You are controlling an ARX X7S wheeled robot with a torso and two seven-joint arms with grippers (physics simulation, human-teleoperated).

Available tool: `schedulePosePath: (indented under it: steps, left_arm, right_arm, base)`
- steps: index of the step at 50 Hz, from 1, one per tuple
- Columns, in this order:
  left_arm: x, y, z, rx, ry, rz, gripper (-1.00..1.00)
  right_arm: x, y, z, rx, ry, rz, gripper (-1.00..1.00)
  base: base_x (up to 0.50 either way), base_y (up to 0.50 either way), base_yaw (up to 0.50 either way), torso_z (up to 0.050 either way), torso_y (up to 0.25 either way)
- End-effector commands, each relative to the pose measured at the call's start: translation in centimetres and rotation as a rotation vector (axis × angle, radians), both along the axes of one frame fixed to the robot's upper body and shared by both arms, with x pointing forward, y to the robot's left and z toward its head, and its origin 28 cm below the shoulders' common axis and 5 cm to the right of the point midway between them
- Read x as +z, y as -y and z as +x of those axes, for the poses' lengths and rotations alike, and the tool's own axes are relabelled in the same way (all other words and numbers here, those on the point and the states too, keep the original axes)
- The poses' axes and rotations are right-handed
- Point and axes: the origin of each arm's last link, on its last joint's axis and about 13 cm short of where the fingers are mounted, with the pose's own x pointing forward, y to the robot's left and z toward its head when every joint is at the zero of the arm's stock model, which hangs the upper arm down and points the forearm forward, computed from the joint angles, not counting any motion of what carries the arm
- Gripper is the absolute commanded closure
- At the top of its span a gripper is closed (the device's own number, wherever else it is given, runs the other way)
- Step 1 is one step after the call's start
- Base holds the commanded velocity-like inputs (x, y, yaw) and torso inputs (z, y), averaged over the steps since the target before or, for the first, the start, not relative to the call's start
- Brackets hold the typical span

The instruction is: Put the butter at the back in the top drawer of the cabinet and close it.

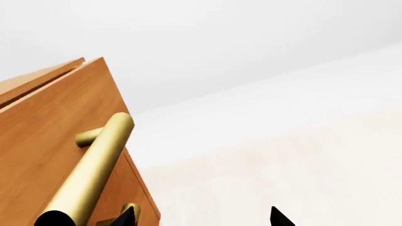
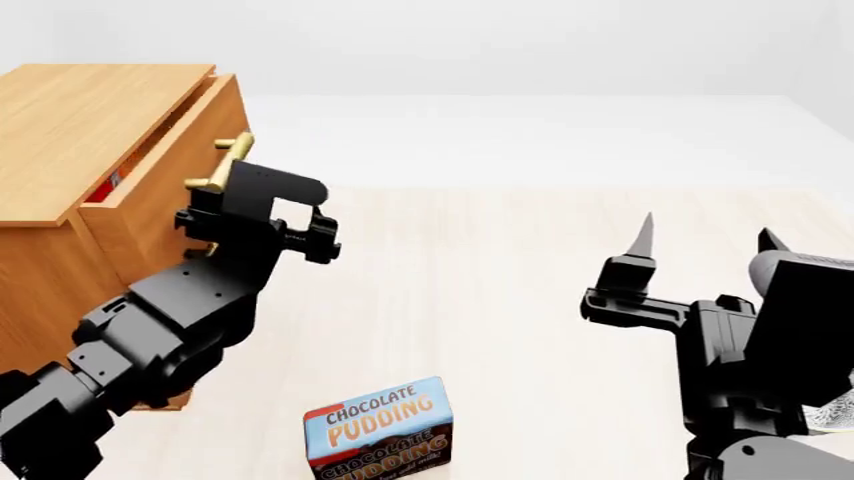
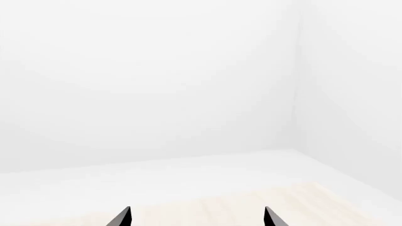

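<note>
The cabinet stands at the left of the head view. Its top drawer is pulled out a little, with its brass handle in front. A small red sliver, apparently the butter, shows in the gap behind the drawer front. My left gripper is open and empty just below the handle, close to the drawer front. In the left wrist view the handle runs beside my open left gripper. My right gripper is open and empty, pointing up, far from the cabinet. It also shows in the right wrist view.
A brown-and-blue chocolate pudding box lies flat on the pale table near the front, between my arms. A lower drawer handle shows behind my left fingertip. White walls stand behind the table.
</note>
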Motion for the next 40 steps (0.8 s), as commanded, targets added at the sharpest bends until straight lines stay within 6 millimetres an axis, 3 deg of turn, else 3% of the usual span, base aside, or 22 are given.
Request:
schedulePosePath:
  steps: [1,28,34,40]
  left_arm:
    - [1.2,-2.3,0.4,0.095,0.027,-0.048,-1.00]
    - [0.1,-5.3,-0.2,0.172,0.015,-0.098,-1.00]
    - [0.3,-4.9,-1.4,0.134,0.024,-0.089,-1.00]
    - [1.1,-4.5,-3.9,0.069,0.060,-0.071,-1.00]
  right_arm:
    - [0.0,-0.1,0.0,0.005,-0.001,-0.006,-1.00]
    - [-0.2,-0.4,0.2,0.006,-0.009,-0.014,-1.00]
    - [-0.1,-0.5,0.2,0.008,-0.008,-0.012,-1.00]
    - [-0.1,-0.6,0.2,0.012,-0.008,-0.010,-1.00]
  base:
    - [0.00,0.00,0.00,0.000,0.000]
    - [0.00,0.00,0.00,0.000,0.000]
    - [0.00,0.00,0.00,0.000,0.000]
    - [0.00,0.00,0.00,0.000,0.000]
